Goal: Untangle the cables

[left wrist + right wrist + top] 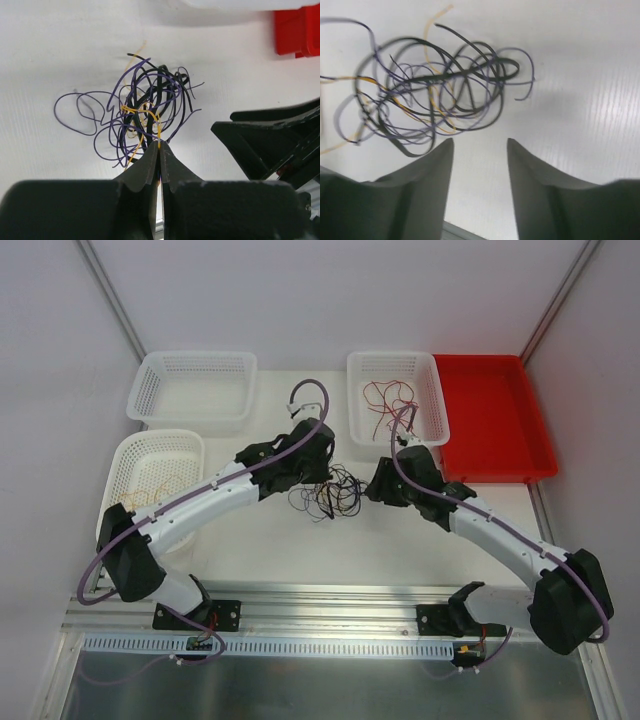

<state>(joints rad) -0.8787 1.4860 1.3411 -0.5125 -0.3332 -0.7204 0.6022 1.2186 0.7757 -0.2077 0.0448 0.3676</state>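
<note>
A tangle of thin purple, black and yellow cables (328, 495) lies on the white table between the two arms. In the left wrist view the cables (145, 112) spread just ahead of my left gripper (160, 145). Its jaws are shut on a yellow cable (159, 127) at the near edge of the tangle. My left gripper (325, 475) sits on the tangle's left side. My right gripper (372, 490) is on the right side. In the right wrist view the right gripper (480, 142) is open, just short of the cables (435, 95), with only bare table between its fingers.
Loose red cables (385, 400) lie in a white basket (395, 360) at the back. A red tray (495, 415) stands to its right. Two more white baskets sit at back left (195, 388) and left (155, 475); the latter holds yellow cables.
</note>
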